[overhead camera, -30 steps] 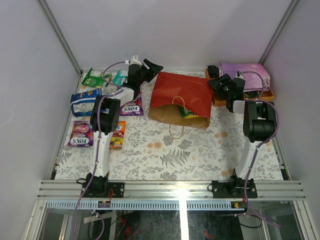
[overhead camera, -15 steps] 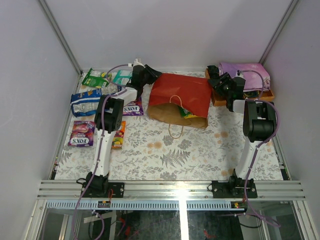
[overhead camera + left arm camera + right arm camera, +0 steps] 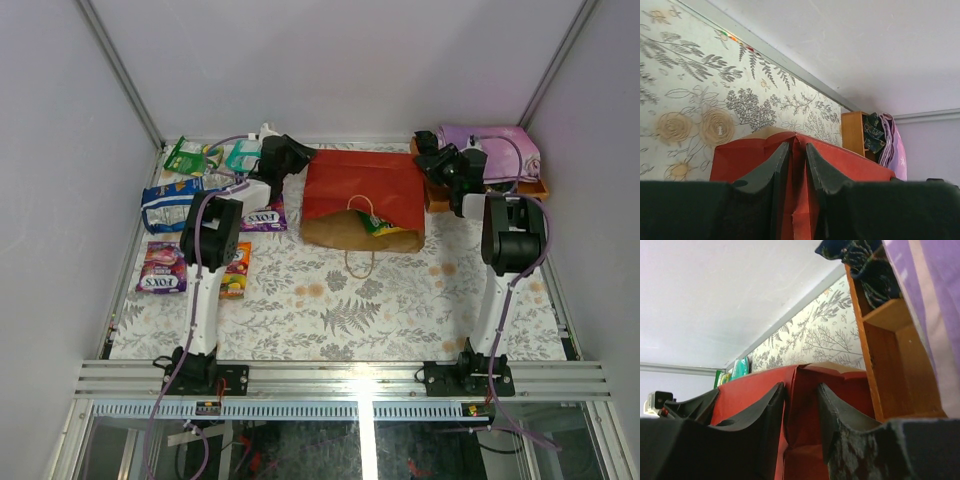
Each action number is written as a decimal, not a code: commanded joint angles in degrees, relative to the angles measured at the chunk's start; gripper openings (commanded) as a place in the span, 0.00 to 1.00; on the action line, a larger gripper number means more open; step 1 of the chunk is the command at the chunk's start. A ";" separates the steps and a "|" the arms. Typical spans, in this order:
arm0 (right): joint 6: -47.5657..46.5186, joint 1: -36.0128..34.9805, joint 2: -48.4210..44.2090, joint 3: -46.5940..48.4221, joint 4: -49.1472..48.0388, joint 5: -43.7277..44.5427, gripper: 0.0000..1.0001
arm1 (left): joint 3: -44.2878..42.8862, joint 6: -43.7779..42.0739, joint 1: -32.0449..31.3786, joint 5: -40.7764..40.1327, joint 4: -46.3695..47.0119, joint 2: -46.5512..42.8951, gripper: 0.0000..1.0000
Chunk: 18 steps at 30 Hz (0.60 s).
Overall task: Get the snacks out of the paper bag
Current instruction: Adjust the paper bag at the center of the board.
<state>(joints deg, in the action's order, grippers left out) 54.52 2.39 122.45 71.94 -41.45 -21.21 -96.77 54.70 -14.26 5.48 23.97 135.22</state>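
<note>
The red paper bag (image 3: 365,185) lies flat at the back middle with its brown mouth toward me. A green-yellow packet (image 3: 376,225) shows in the mouth. My left gripper (image 3: 300,158) is shut on a fold at the bag's far left corner (image 3: 798,145). My right gripper (image 3: 432,165) is closed on the far right corner, jaws slightly apart around the fold (image 3: 801,385). Other snacks lie to the left: green (image 3: 185,157), teal (image 3: 240,153), blue-white (image 3: 168,200), purple Fox's (image 3: 262,217), another purple (image 3: 163,268) and orange (image 3: 237,268).
A brown wooden tray (image 3: 535,188) with a folded purple cloth (image 3: 485,140) stands at the back right, just beside the right gripper. It also shows in the right wrist view (image 3: 880,340). White walls close in the back and sides.
The bag has turned from tilted to square with the table. The left gripper has closed in on its far left corner, moving slightly left and toward the front.
</note>
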 commanded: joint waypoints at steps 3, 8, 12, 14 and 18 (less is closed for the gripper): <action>-1.82 -1.55 4.66 11.09 4.14 -2.69 0.38 | 6.88 -0.85 0.22 -7.82 4.09 -6.39 0.18; -3.74 -4.07 10.49 22.88 10.19 -3.63 0.38 | 7.62 -0.83 0.30 -11.65 4.34 -6.28 0.18; -2.82 -5.38 18.46 37.45 15.77 -7.12 0.38 | 3.84 -1.04 0.66 -13.85 1.78 -3.70 0.18; -2.41 -5.86 22.74 45.23 19.18 -8.23 0.38 | 2.70 -0.90 1.27 -14.02 1.61 -3.26 0.18; -2.60 -6.83 28.97 57.43 24.26 -9.08 0.38 | 0.43 -3.50 2.05 -16.05 -0.19 -4.12 0.18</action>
<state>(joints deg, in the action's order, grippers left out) 52.03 -2.28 148.05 118.87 -22.68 -26.11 -92.95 54.19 -12.69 -7.14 23.94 131.13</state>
